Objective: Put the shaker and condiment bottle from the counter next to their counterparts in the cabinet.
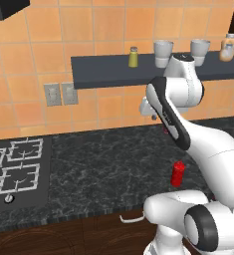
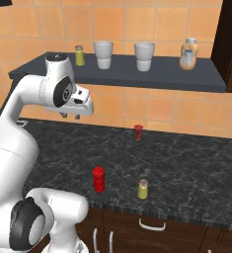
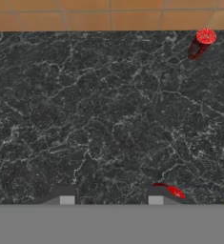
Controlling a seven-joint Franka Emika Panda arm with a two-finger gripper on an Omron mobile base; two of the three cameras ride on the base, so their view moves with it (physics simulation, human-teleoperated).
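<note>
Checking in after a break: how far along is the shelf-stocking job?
Nothing is done yet. The bright red squeeze bottle and the small olive-yellow shaker both stand on the black marbled counter. The gripper hangs above the counter, open and holding nothing. Both items must go up onto the dark grey shelf, beside the yellow-green shaker and tan-orange bottle.

I am finding no text, brand, number or sign that I can read anywhere in these views. The tan-orange bottle (image 2: 188, 54) standing on the cabinet (image 2: 196, 79) is showing a pale label, but the label is looking like a blurred patch to me and no letters are coming through on it.
</note>
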